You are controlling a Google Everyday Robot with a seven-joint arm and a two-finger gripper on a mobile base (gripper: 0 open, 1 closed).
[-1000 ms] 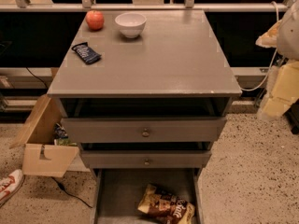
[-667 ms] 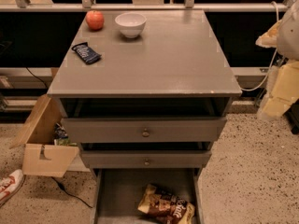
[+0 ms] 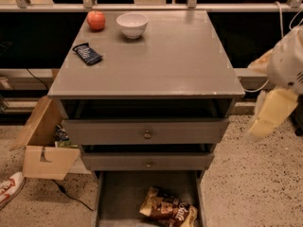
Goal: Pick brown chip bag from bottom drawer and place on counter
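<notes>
the robot's gripper (image 3: 271,115) hangs at the right edge of the scene, beside the cabinet and about level with the upper drawers, well apart from the brown chip bag (image 3: 168,208). whether it is released or clenched cannot be told, though it carries nothing of the task. over the last second the gripper has moved a little lower, still off to the right, and the bag still lies crumpled on the floor of the open bottom drawer (image 3: 118,200), toward its right side. the counter (image 3: 161,65) bears an apple (image 3: 96,20), a white bowl (image 3: 132,24) and a dark blue packet (image 3: 87,53) along its far left. the small move suggests the reach down to the drawer has only just begun, leaving the whole pick and place ahead.
</notes>
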